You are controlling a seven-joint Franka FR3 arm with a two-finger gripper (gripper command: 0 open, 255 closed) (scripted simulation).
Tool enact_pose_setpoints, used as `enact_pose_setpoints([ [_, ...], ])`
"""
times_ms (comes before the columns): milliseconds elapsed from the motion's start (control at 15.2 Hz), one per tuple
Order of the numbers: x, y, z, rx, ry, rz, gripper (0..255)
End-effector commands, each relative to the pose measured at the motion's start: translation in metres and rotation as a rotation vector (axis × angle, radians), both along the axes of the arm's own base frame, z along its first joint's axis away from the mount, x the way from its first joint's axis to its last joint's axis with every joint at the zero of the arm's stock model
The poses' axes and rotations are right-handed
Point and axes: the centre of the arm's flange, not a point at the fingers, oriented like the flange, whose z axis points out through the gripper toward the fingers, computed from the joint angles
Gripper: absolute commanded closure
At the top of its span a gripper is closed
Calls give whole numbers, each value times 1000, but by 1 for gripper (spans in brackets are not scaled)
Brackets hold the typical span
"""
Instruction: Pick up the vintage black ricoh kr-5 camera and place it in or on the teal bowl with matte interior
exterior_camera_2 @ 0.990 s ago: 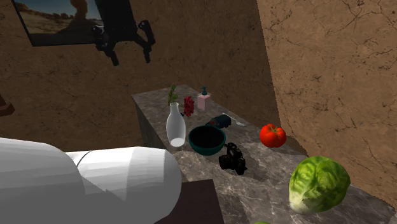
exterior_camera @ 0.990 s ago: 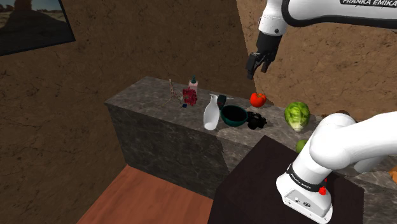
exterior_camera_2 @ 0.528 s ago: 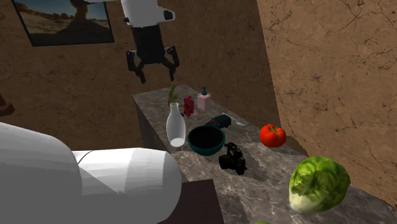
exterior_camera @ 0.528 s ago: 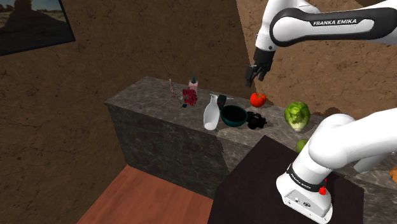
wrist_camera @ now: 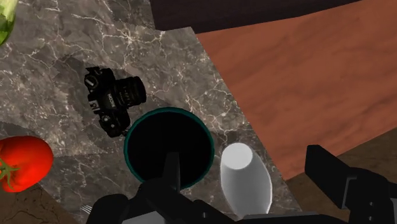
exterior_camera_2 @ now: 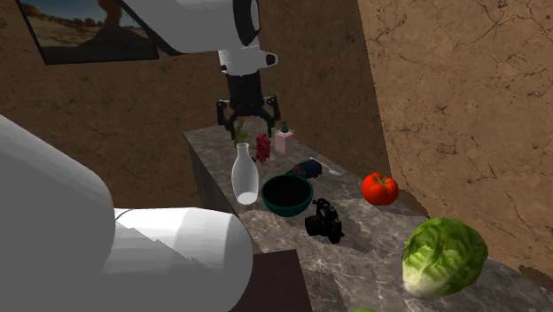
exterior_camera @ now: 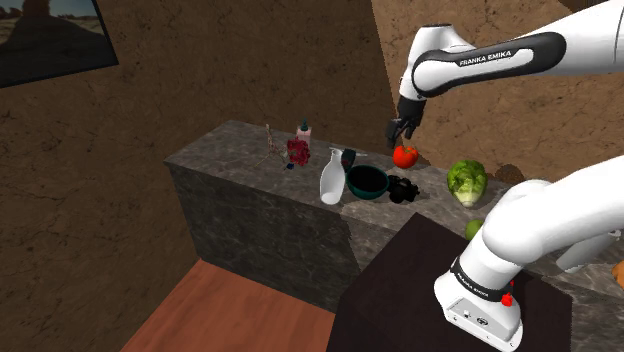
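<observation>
The black Ricoh camera point(exterior_camera: 403, 189) point(exterior_camera_2: 324, 222) point(wrist_camera: 114, 100) lies on the grey marble counter point(exterior_camera: 250, 160), right beside the teal bowl point(exterior_camera: 367, 181) point(exterior_camera_2: 288, 195) point(wrist_camera: 159, 137), whose inside looks dark. My gripper point(exterior_camera: 400, 128) point(exterior_camera_2: 247, 124) point(wrist_camera: 242, 159) hangs open in the air above the counter, holding nothing. In the wrist view, bowl and camera lie below the hand, with one finger point(wrist_camera: 172, 172) over the bowl's rim.
A white bottle point(exterior_camera: 331, 176) point(exterior_camera_2: 245, 175) point(wrist_camera: 245, 175) stands by the bowl. A tomato point(exterior_camera: 405, 156) point(exterior_camera_2: 379, 189) and a lettuce point(exterior_camera: 466, 181) point(exterior_camera_2: 443, 257) lie near the camera. A pink dispenser point(exterior_camera_2: 284, 139) and small red item point(exterior_camera_2: 263, 146) occupy the far end.
The gripper has come down and moved toward the counter, shifting right in the second exterior view. Nothing on the counter has moved.
</observation>
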Motion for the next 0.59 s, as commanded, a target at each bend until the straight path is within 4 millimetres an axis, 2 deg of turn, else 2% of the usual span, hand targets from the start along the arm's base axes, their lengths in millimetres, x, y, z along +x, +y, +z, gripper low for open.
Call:
enact_pose_setpoints([
  [0,4,-17,-21,3,4,0,0],
  [528,25,-89,-98,15,24,0,0],
])
